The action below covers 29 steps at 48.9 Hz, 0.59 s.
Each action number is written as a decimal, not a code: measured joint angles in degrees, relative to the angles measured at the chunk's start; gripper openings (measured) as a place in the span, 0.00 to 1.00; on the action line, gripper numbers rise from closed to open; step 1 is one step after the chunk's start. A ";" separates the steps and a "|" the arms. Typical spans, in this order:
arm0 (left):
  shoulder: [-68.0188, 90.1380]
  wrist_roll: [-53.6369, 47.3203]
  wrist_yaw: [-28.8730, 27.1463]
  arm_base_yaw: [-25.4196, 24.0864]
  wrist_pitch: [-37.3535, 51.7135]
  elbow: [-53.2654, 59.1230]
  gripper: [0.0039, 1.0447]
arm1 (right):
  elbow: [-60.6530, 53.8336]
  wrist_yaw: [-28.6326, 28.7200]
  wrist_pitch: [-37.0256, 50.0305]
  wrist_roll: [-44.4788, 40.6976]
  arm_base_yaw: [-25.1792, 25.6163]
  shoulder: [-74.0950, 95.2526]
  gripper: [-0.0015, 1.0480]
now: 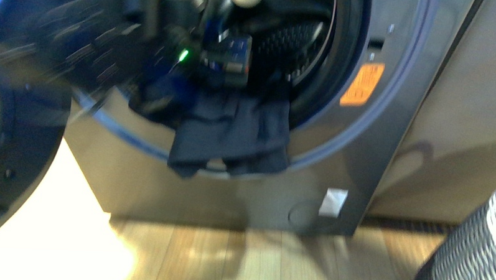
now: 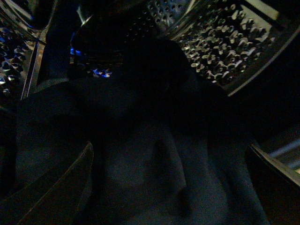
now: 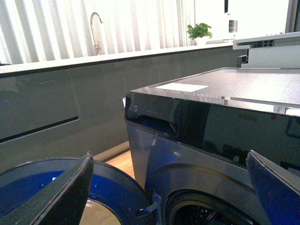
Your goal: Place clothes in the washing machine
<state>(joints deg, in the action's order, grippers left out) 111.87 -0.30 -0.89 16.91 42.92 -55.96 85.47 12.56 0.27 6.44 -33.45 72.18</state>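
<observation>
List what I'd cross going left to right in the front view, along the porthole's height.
Open door → navy garment draped over the porthole lip → orange warning sticker → plain panel beside the washing machine.

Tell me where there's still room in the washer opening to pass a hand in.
The right side of the porthole is open, between the arm and the gasket by the orange sticker, with bare drum behind. The lower-left is crowded: the navy garment drapes over the rim of the washing machine.

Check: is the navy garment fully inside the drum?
No. Part of the navy garment hangs out over the washing machine porthole's lower rim.
</observation>
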 joint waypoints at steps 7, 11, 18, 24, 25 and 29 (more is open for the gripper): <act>-11.37 -1.20 2.40 -1.11 2.03 11.93 0.94 | -0.02 0.00 0.00 0.00 0.00 0.00 0.93; -18.97 -2.08 3.65 -3.02 1.73 16.52 0.94 | -0.02 0.00 0.00 0.00 0.00 0.00 0.93; -33.77 -2.58 7.10 -6.21 -3.06 22.73 0.94 | -0.02 0.00 0.00 0.00 0.00 0.00 0.93; -48.70 -2.25 10.38 -9.53 -7.93 28.00 0.94 | -0.02 0.00 0.00 0.00 0.00 0.00 0.93; -49.81 -2.21 10.40 -9.79 -7.96 28.04 0.94 | -0.02 0.00 0.00 0.00 0.00 0.00 0.93; -53.13 -0.94 -2.80 -9.03 -8.59 30.10 0.78 | -0.07 -21.46 -9.57 -2.84 -2.23 -1.57 0.81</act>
<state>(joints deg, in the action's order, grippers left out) 58.74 -1.23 -3.68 7.88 34.33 -25.87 85.41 -8.91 -9.30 3.60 -35.68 70.61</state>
